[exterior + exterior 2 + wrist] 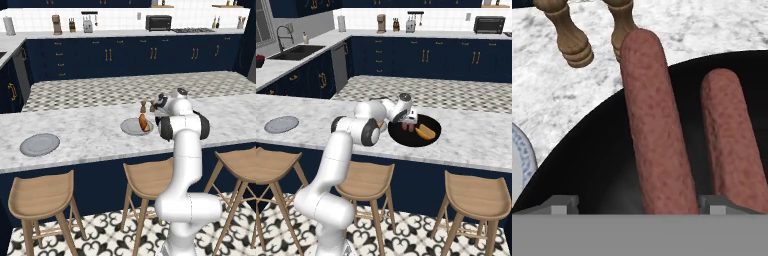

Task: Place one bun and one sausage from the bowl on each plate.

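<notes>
The wide black bowl (pixel 432 139) sits on the marble counter and holds a bun (pixel 426 132) and two sausages. My gripper (pixel 405 122) hangs low over the bowl's left side. In the hand view the gripper (pixel 637 203) is open, its fingertips (pixel 562 204) straddling the left sausage (pixel 654 125). The other sausage (pixel 729 140) lies just to its right in the bowl (pixel 587 165). One grey plate (pixel 131 128) next to the bowl carries a bun (pixel 144 122). The other grey plate (pixel 40 144) lies bare far to the left; the right base view shows this plate (pixel 281 124) too.
Two wooden shakers (pixel 572 37) stand on the counter just beyond the bowl's rim, near the loaded plate (pixel 522 155); a shaker (pixel 143 106) also shows in the left base view. Wooden stools (pixel 40 197) line the counter's near side.
</notes>
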